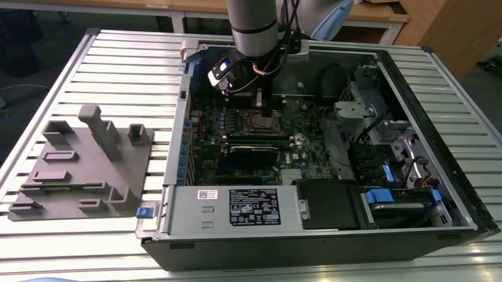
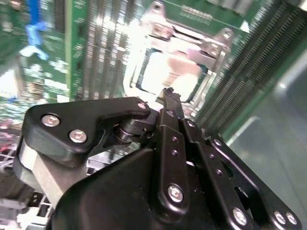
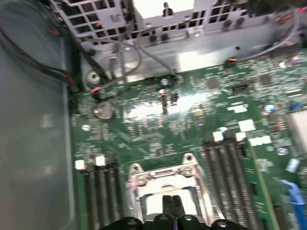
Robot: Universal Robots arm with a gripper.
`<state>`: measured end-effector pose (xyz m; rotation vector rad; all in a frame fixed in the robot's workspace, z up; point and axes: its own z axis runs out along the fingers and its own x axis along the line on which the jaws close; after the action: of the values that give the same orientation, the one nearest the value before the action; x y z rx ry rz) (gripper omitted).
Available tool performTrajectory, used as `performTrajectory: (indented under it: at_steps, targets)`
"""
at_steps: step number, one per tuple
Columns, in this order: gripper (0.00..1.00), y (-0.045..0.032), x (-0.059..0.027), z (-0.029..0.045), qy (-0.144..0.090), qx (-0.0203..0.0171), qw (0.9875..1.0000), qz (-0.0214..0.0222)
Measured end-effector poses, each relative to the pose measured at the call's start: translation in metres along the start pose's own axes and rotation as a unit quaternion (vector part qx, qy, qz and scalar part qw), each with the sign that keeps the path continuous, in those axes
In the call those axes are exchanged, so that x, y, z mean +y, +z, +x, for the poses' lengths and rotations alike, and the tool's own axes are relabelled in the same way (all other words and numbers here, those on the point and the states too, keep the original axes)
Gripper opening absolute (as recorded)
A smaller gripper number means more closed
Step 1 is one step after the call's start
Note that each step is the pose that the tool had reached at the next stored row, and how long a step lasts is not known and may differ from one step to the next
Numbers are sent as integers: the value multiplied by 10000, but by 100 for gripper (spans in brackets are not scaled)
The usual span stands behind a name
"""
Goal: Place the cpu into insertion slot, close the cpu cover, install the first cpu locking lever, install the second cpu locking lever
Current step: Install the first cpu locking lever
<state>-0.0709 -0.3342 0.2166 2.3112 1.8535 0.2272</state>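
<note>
In the exterior view, the cpu cover (image 1: 246,122) is found just at six o'clock of the gripper (image 1: 264,108), which is pinched closed on nothing.

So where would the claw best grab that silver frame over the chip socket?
Probably by one of the small tabs sticking out of the cpu cover, coming straight down from above. The frame looks thin and lies flat on the green board, so its sides offer little to pinch. The memory slots flanking it on both sides would block a sideways approach.
</note>
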Motion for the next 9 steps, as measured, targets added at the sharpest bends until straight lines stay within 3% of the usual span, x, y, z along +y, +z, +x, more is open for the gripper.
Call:
performTrajectory:
  at_steps: [4,7,9]
  targets:
    - [11,0,0,0,-83,-359,9993,17]
    - [11,1,3,1,-118,-500,9987,59]
    - [11,1,4,1,-121,-515,9986,94]
